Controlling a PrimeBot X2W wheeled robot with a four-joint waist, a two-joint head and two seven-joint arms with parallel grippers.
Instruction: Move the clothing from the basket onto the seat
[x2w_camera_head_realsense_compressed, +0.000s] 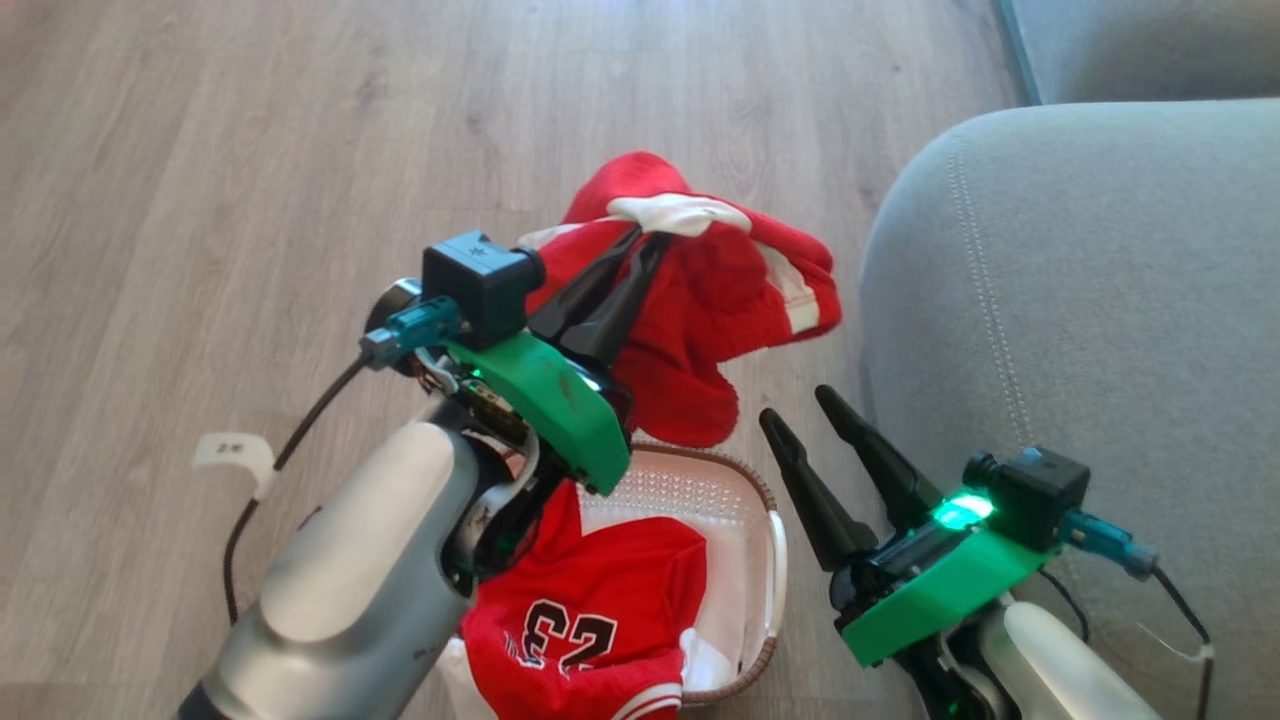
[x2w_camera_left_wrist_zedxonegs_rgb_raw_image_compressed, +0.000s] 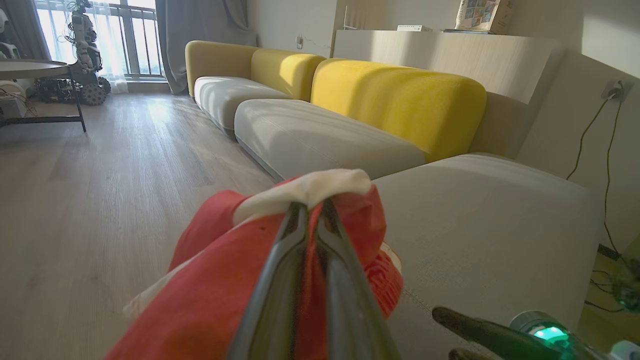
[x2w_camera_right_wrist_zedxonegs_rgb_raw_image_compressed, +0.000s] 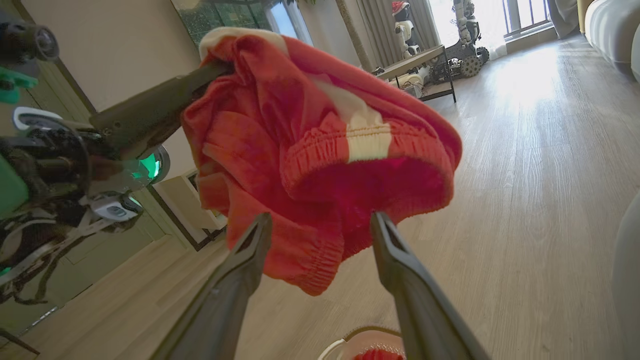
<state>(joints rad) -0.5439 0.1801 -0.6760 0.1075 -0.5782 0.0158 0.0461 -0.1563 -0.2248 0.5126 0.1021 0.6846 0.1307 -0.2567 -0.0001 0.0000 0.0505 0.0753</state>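
Red shorts (x2w_camera_head_realsense_compressed: 720, 300) with white stripes hang in the air above the far end of the basket (x2w_camera_head_realsense_compressed: 770, 540); my left gripper (x2w_camera_head_realsense_compressed: 645, 240) is shut on their white-trimmed top fold. In the left wrist view the fingers (x2w_camera_left_wrist_zedxonegs_rgb_raw_image_compressed: 280, 280) pinch the red cloth (x2w_camera_left_wrist_zedxonegs_rgb_raw_image_compressed: 220, 280) beside the grey seat (x2w_camera_left_wrist_zedxonegs_rgb_raw_image_compressed: 485, 230). A red jersey with a black 23 (x2w_camera_head_realsense_compressed: 590, 620) lies in the basket. My right gripper (x2w_camera_head_realsense_compressed: 797, 405) stands open between the basket and the seat (x2w_camera_head_realsense_compressed: 1080, 300), holding nothing. In the right wrist view its open gripper (x2w_camera_right_wrist_zedxonegs_rgb_raw_image_compressed: 320, 218) points up at the hanging shorts (x2w_camera_right_wrist_zedxonegs_rgb_raw_image_compressed: 320, 140).
Wooden floor (x2w_camera_head_realsense_compressed: 200, 150) spreads to the left and beyond the basket. Further grey cushions with yellow backrests (x2w_camera_left_wrist_zedxonegs_rgb_raw_image_compressed: 400, 100) continue along the wall. A round table (x2w_camera_left_wrist_zedxonegs_rgb_raw_image_compressed: 30, 70) and another robot (x2w_camera_left_wrist_zedxonegs_rgb_raw_image_compressed: 82, 45) stand by the far window. A white tag (x2w_camera_head_realsense_compressed: 230, 450) hangs on my left arm's cable.
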